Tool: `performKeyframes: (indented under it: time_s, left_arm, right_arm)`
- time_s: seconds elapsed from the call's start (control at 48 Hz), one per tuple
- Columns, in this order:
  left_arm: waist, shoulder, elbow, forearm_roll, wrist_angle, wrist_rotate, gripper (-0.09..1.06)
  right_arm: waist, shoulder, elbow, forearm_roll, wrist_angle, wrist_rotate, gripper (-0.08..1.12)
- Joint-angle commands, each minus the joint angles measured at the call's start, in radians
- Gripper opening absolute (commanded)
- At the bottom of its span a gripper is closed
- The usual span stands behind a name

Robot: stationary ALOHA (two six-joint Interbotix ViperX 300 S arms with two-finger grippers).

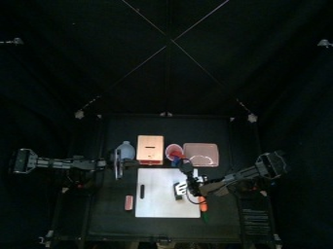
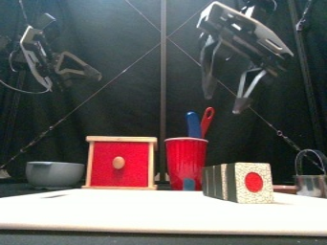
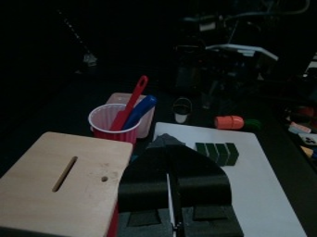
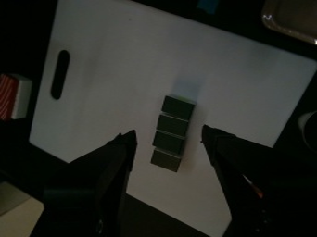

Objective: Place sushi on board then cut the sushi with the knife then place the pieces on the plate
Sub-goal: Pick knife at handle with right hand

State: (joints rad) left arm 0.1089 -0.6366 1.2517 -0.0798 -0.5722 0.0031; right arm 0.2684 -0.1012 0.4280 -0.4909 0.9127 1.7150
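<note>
Sushi roll (image 4: 173, 134) sits on the board (image 4: 111, 83): light, stiff blocks, probably split easily, so pinch the long sides. Right fingers (image 4: 106, 176) spread wide, left fingers (image 3: 148, 185) closed, empty.

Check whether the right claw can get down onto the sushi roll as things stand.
Probably yes: the open right claw hangs above the sushi roll on the white board, with nothing between them.
</note>
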Motion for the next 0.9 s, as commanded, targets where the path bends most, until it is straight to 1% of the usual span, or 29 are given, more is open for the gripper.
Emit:
performKeyframes:
  time_s: [0.021,0.104,0.208,0.333,0.354,0.417,0.5,0.667,0.729,0.792,0.896]
  left_arm:
    - [0.005,0.002,-0.011,-0.003,-0.005,-0.003,-0.02]
    - [0.003,0.002,-0.011,-0.011,-0.005,-0.005,-0.02]
    - [0.005,0.002,-0.009,-0.037,0.0,-0.005,-0.02]
    - [0.003,0.002,-0.009,-0.075,0.011,-0.005,-0.02]
    - [0.005,0.002,-0.011,-0.087,0.009,-0.005,-0.02]
    - [0.003,0.002,-0.011,-0.112,0.011,-0.005,-0.02]
    - [0.005,0.002,-0.009,-0.147,0.011,-0.003,-0.02]
    - [0.012,0.002,-0.012,-0.189,0.011,-0.005,-0.02]
    - [0.017,0.002,-0.015,-0.206,0.011,-0.005,-0.02]
    - [0.02,0.002,-0.015,-0.216,0.011,-0.003,-0.02]
    - [0.025,0.002,-0.015,-0.221,0.011,-0.003,-0.02]
  right_arm:
    - [-0.041,-0.107,-0.009,0.003,0.009,-0.109,0.9]
    - [-0.086,-0.163,-0.008,0.005,0.028,-0.218,0.9]
    - [-0.146,-0.222,-0.006,0.021,0.077,-0.359,0.9]
    - [-0.224,-0.27,-0.018,0.064,0.133,-0.549,0.9]
    - [-0.245,-0.278,-0.025,0.077,0.141,-0.598,0.9]
    - [-0.291,-0.285,-0.041,0.109,0.15,-0.699,0.9]
    - [-0.356,-0.284,-0.074,0.158,0.155,-0.857,0.9]
    - [-0.451,-0.247,-0.143,0.245,0.175,-1.098,0.9]
    - [-0.463,-0.222,-0.169,0.256,0.183,-1.163,0.9]
    - [-0.471,-0.195,-0.193,0.258,0.193,-1.223,0.9]
    - [-0.472,-0.137,-0.239,0.255,0.23,-1.315,0.9]
